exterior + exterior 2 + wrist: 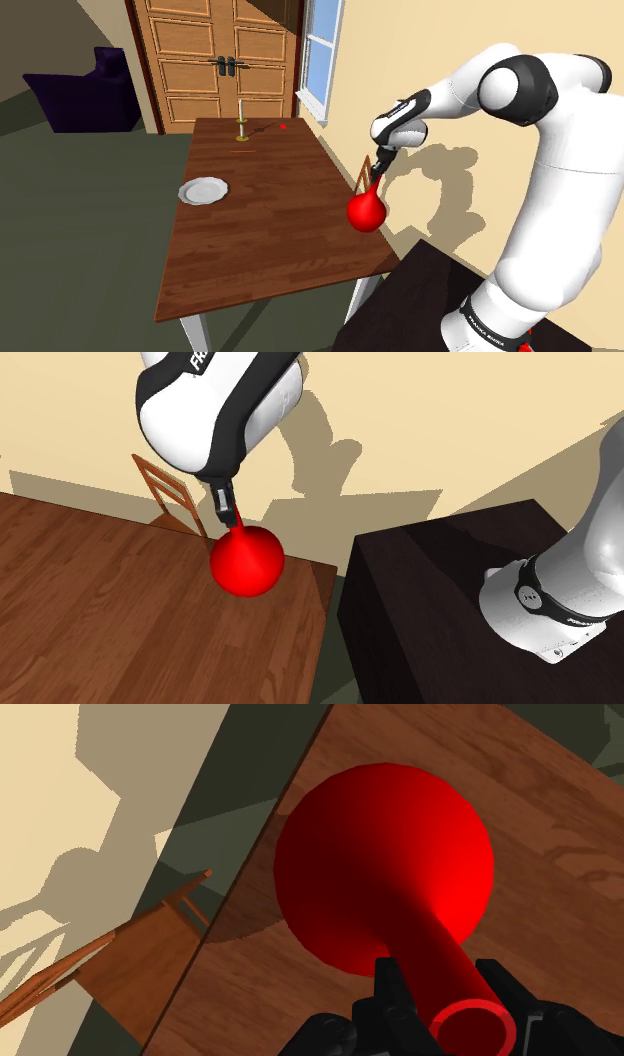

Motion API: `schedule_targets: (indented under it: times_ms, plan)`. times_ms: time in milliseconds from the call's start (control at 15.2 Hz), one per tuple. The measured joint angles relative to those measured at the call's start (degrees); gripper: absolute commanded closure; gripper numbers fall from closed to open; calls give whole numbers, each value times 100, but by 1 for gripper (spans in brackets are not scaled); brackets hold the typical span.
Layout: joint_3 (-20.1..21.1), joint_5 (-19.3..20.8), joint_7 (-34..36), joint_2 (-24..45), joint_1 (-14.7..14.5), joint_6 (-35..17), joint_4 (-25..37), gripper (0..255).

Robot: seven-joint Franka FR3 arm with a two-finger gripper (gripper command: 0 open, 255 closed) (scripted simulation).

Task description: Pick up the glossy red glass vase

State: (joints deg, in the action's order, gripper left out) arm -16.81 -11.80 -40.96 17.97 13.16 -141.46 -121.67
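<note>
vase: round red bulb with a thin neck, glossy. The vase [366, 210] [246, 560] [385, 864] sits at the wall-side edge of the table, close to the corner nearest the stand.

gripper: black fingers pinch the vase's neck just under the rim, one on each side. The gripper [381, 160] [228, 512] [447, 999] points down with the bulb below it.

vase tilt: the neck leans a little in the shoulder view, following the gripper.

contact with table: can't tell if the bulb's bottom touches the wood (in the wrist view a shadow lies on the table right beside it).

table: dark brown wood with white legs. The table [270, 230] [100, 622] [570, 834] runs away from the stand toward the door.

chair: thin wooden chair [364, 170] [165, 487] [120, 954] between the table edge and the cream wall, just behind the vase.

plate: white plate [204, 190] near the table's other long edge, well apart from the vase.

candlestick: small candlestick [241, 126] at the far end of the table, with a tiny red thing [284, 126] near it.

stand: dark box [420, 300] [430, 602] just beside the table's near corner.

background: wooden double door [215, 60], window [320, 50] and dark purple sofa [85, 90].
</note>
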Motion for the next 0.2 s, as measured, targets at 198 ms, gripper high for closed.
schedule_targets:
  times_ms: [198]
  plan:
    - [-36,83,68,-131,-30,171,50,255]
